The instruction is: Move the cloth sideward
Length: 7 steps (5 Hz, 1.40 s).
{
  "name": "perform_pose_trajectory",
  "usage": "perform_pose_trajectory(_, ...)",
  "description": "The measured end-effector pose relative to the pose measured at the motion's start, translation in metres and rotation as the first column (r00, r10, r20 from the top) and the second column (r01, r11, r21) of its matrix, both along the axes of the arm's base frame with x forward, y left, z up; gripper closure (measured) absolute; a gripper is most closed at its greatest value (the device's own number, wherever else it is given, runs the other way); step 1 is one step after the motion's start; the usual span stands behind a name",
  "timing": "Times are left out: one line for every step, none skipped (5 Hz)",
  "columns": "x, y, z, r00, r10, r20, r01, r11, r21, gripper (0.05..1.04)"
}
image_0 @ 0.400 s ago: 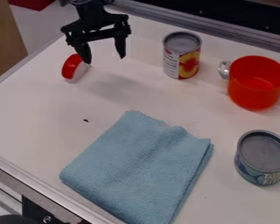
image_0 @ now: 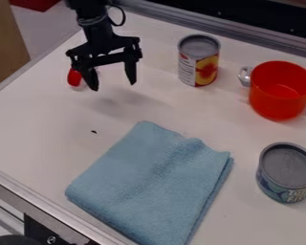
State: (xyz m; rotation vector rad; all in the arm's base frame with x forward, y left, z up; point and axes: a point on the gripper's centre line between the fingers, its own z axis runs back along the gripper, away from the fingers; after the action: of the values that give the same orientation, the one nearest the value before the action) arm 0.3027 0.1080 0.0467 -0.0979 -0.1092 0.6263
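Lying folded near the lower-left edge of the worktop (image_0: 27, 129), the blue cloth (image_0: 149, 182) is resting near a squat can (image_0: 288, 166). Toward the upper-left corner, the fingers (image_0: 130, 72) are hanging spread apart, gripping nothing.

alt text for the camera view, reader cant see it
A folded light blue cloth lies on a white table; an open black gripper hangs beyond it. Two cans and a red pot stand to the right.
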Motion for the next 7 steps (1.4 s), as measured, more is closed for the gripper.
perform_pose_trajectory(-0.02,-0.019,0.01,1.0,-0.015,0.005,0.015,0.999,0.032,0.084)
perform_pose_trajectory(-0.039,-0.044,0.021,0.998,-0.055,0.039,0.055,0.998,0.021,0.117)
perform_pose_trajectory(-0.054,-0.066,0.028,0.996,-0.087,0.012,0.086,0.996,0.033,0.376)
perform_pose_trajectory(-0.073,-0.087,0.03,0.992,-0.122,0.02,0.121,0.992,0.035,0.669)
perform_pose_trajectory(-0.085,-0.102,0.017,0.982,-0.186,0.009,0.186,0.982,-0.004,0.897)
perform_pose_trajectory(-0.09,-0.114,0.001,0.979,-0.202,0.032,0.203,0.979,-0.001,1.021)
perform_pose_trajectory(-0.096,-0.129,-0.013,0.963,-0.268,0.03,0.268,0.963,-0.009,1.031)
